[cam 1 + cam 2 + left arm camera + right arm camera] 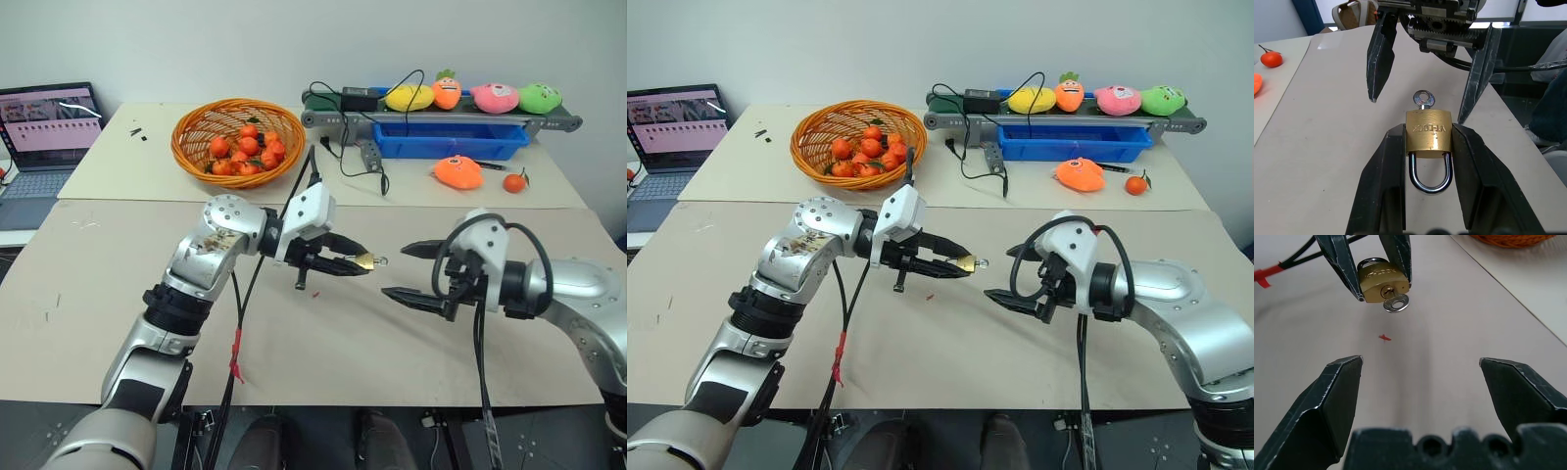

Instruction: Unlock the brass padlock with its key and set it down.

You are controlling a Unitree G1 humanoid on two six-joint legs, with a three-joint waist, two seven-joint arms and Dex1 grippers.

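Observation:
The brass padlock [1428, 132] is clamped between the two black fingers of my left gripper [355, 261], held above the table with its silver shackle [1430, 175] closed and pointing back toward the wrist. Its silver key [1423, 99] sticks out of the keyhole at the free end, also visible as the key [1396, 303] facing my right gripper. My right gripper [409, 273] is open, fingers spread wide, a short way to the right of the padlock [363, 260] and pointing at it, touching nothing.
An orange basket [237, 142] of small oranges stands at the back. Behind on the right are a conveyor with plush toys [490, 98], a blue bin [451, 142] and cables [343, 147]. A laptop [44, 137] sits far left. A tiny red speck [1384, 338] lies on the table.

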